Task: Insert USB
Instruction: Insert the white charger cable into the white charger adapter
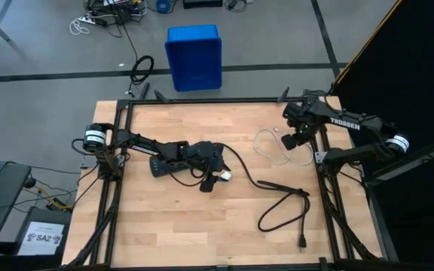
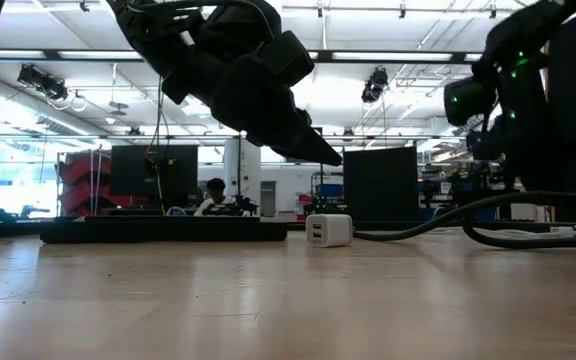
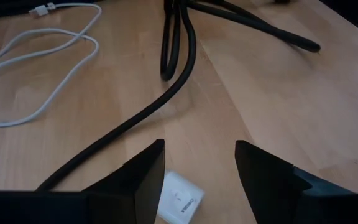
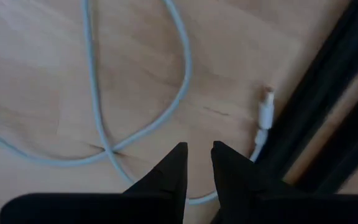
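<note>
The white USB cable (image 1: 268, 147) lies in loose loops on the wood near the table's far right. One small plug (image 4: 266, 113) rests on the table beside the black frame rail. My right gripper (image 1: 292, 141) hovers over the loops (image 4: 179, 62), its fingers (image 4: 199, 155) open only by a narrow gap and holding nothing. My left gripper (image 1: 211, 181) is open at the table's middle (image 3: 199, 162). It hangs just above a white charger block (image 3: 180, 198) that stands on the table with its ports facing the near edge (image 2: 328, 229).
A thick black cord (image 1: 277, 188) runs from near the charger toward the right, loops and ends in a plug (image 1: 303, 242) near the near edge. A long black power strip (image 2: 163, 232) lies under the left arm. A blue bin (image 1: 194, 56) stands on the floor beyond the table.
</note>
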Robot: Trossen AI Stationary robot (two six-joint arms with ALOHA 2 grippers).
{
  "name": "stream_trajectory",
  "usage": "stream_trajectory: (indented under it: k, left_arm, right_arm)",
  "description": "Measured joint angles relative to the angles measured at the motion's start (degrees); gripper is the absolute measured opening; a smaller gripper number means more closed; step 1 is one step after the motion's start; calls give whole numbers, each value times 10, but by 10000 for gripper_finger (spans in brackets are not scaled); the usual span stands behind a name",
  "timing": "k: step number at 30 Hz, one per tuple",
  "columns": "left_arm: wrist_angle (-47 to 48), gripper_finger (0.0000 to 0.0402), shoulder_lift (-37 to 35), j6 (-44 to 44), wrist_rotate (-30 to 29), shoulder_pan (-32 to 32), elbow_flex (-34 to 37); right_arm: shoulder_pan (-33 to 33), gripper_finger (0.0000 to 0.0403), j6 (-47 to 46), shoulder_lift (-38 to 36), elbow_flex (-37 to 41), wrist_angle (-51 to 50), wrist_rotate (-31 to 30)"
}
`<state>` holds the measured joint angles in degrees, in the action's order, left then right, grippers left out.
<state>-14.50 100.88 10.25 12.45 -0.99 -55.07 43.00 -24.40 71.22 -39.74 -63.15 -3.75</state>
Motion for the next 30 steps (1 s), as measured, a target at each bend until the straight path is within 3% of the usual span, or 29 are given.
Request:
stream_trajectory:
  k: [5,18,30]
  left_arm:
    - [-3,181,0,10,0,0,0]
    - [3,181,0,11,0,0,0]
    - [27,181,0,0,0,0,0]
  right_arm:
    - [0,41,-9,40,18,25,-16]
    - [-6,23,0,118,-20,37,-85]
    - [83,36,21,122,-27,13,-84]
